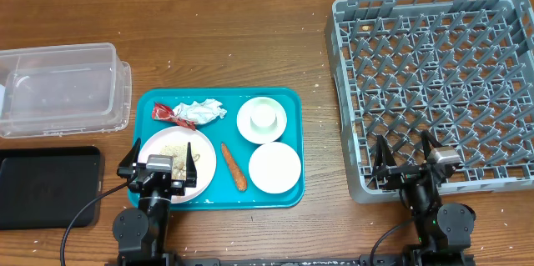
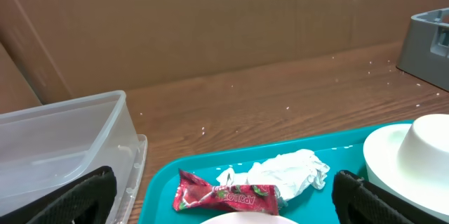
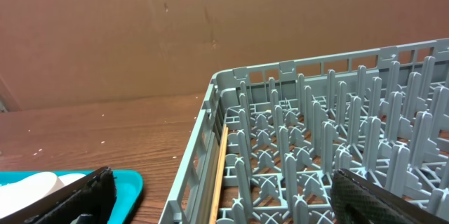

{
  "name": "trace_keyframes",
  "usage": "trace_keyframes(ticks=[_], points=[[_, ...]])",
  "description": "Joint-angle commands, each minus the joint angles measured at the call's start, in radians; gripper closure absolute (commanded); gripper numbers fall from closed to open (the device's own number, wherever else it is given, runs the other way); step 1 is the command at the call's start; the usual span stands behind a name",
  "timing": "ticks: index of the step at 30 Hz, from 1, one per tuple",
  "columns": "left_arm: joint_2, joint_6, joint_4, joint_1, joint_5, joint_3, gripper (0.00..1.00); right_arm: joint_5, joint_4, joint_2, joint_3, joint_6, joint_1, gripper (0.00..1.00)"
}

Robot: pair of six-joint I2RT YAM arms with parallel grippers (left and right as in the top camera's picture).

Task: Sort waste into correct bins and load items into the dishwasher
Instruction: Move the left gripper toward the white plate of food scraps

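Left fingers (image 1: 191, 159) spread wide, empty, hovering over the pink plate (image 1: 206, 164) at the teal tray's (image 1: 229, 103) 7 o'clock corner. Right fingers (image 1: 377, 158) also spread, empty, over the near-left corner of the grey dish rack (image 1: 442, 74). Nothing gripped yet, so the task looks unstarted. The plate carries the rice-like crumbs (image 1: 171, 151). The carrot (image 1: 234, 167) lies loose on the tray just at the plate's 3 o'clock, and the white bowl (image 1: 274, 167) is beside that. Further back: the foil wrapper (image 1: 190, 112) at the tray's 11 o'clock, and what reads as a small cup (image 1: 264, 117) on a small dish (image 1: 249, 124) at 1 o'clock, stacking not certain. All waste and dishes sit on the tray between the arms, probably so either arm reaches. Both bins are to the tray's left, the black tray (image 1: 46, 187) at 8 o'clock and the clear tub (image 1: 58, 87) at 10 o'clock, both empty, so the waste likely falls to the left arm. The rack is at the tray's 3 o'clock, well apart and empty, so it suits the right arm. The desk (image 1: 250, 41) is brown wood grain with pale specks scattered on it. Cardboard sheets (image 2: 210, 20) stand behind the far edge.
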Motion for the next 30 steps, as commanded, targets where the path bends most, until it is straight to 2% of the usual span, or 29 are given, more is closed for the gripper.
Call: trace_keyframes(ticks=[1,29,30], points=[[-0.010,0.014,-0.003,0.004,-0.007,-0.003,0.00,0.009,0.005,-0.010,-0.010,-0.004,-0.004,0.00],[-0.010,0.015,-0.003,0.004,-0.007,-0.003,0.00,0.009,0.005,-0.010,-0.010,-0.004,-0.004,0.00],[-0.010,0.059,0.022,0.004,-0.024,-0.003,0.00,0.009,0.005,-0.010,-0.010,-0.004,-0.004,0.00]])
